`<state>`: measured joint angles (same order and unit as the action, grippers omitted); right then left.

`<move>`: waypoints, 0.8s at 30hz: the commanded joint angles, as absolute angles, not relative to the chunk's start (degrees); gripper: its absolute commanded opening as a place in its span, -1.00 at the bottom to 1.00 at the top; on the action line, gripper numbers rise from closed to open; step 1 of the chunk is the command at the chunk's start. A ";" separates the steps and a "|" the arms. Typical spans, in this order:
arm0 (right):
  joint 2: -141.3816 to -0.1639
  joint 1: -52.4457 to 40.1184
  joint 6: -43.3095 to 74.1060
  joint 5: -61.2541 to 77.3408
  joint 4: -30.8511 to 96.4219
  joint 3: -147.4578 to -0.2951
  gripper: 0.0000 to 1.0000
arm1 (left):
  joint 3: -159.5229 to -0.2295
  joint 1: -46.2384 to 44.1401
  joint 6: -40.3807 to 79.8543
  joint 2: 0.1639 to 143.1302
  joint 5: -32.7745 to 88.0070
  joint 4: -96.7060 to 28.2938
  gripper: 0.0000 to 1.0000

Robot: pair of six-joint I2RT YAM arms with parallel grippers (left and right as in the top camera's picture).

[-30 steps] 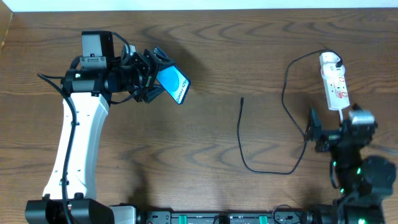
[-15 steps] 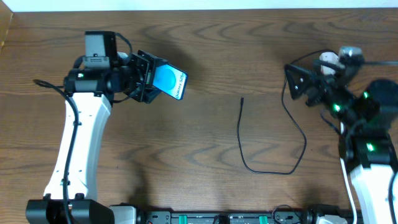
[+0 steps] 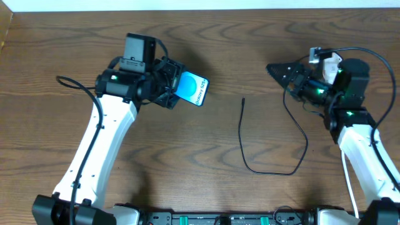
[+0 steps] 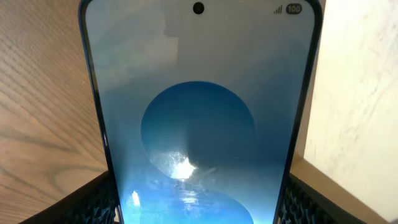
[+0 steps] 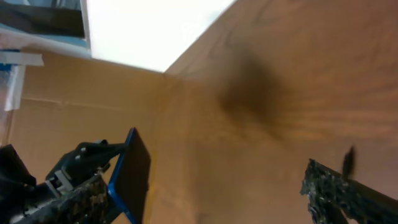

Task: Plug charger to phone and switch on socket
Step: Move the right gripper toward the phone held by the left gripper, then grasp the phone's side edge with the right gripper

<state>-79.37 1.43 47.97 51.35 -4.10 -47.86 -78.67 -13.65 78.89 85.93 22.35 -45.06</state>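
My left gripper (image 3: 177, 88) is shut on the phone (image 3: 191, 89), holding it above the table with its cyan screen tilted up. In the left wrist view the phone (image 4: 199, 118) fills the frame, with the left gripper (image 4: 199, 214) clamped on both of its long edges. The charger (image 3: 241, 134), a thin black cable, lies on the wood; its plug tip (image 3: 243, 99) is free and points to the far side. My right gripper (image 3: 276, 70) hovers open, pointing left, right of that tip. The right arm covers most of the socket (image 3: 333, 62). The right wrist view looks across at the phone (image 5: 134, 177) edge-on between the open right gripper (image 5: 205, 199).
The cable loops near the table's front (image 3: 269, 172) and runs back up under the right arm. A cardboard wall (image 5: 81, 106) stands along the table's left side. The far table edge (image 3: 200, 9) meets a white surface.
The left arm has carried the phone to the right, toward the middle. The right arm has come down from the front right and swung left over the socket, its jaws still open.
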 commanded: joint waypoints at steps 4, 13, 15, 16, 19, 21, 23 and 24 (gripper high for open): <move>-80.27 -4.69 46.04 55.27 -4.14 -48.73 0.91 | -78.98 -16.60 87.42 85.62 18.35 -44.95 -0.86; -80.27 -12.23 40.16 55.20 -4.12 -48.73 0.87 | -78.98 -19.55 90.35 87.66 18.37 -44.88 -0.85; -80.27 -13.32 38.85 55.20 -4.10 -48.73 0.87 | -78.98 -20.27 90.37 88.03 18.37 -44.88 -0.86; -80.27 -13.85 37.91 55.20 -4.10 -48.73 0.86 | -78.98 -20.67 90.37 88.18 18.37 -44.88 -0.85; -80.27 -15.14 36.10 55.20 -4.08 -48.73 0.85 | -78.98 -21.76 90.37 88.60 18.33 -44.84 -0.85; -80.27 -15.68 36.07 55.18 -4.05 -48.73 0.86 | -78.98 -22.37 90.37 88.75 18.33 -44.64 -0.85; -80.27 -16.27 36.05 54.98 -4.03 -48.73 0.86 | -78.98 -22.76 91.00 88.75 18.33 -44.62 -0.85; -80.27 -16.56 35.83 54.94 -3.81 -48.73 0.86 | -78.98 -22.98 91.39 88.75 18.35 -44.40 -0.85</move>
<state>-80.25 -15.70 38.04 54.46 -4.05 -47.86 -78.67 -22.48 90.21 88.68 18.94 -44.86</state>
